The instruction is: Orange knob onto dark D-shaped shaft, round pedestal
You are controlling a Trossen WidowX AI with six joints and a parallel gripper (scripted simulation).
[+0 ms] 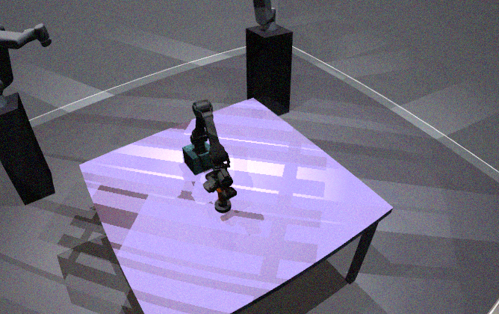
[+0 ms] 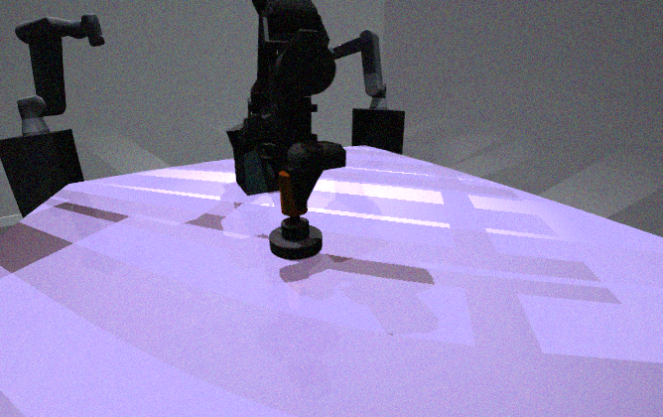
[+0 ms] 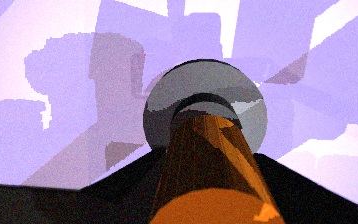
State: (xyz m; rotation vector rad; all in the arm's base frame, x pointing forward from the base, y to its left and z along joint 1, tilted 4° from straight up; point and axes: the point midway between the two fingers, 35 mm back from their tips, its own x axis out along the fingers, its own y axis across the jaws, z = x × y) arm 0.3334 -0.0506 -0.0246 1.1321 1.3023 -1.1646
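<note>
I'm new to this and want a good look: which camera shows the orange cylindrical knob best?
The wrist view: the orange cylindrical knob looms large there. Exterior shows its upright side, partly covered; top shows only a small orange sliver.

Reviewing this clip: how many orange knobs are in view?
1: the orange knob, in the claw, above the round pedestal. No others visible.

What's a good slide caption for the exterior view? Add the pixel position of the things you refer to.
Gripper (image 2: 295, 199) holding the orange knob (image 2: 286, 194) above the round pedestal (image 2: 295, 249).
</note>
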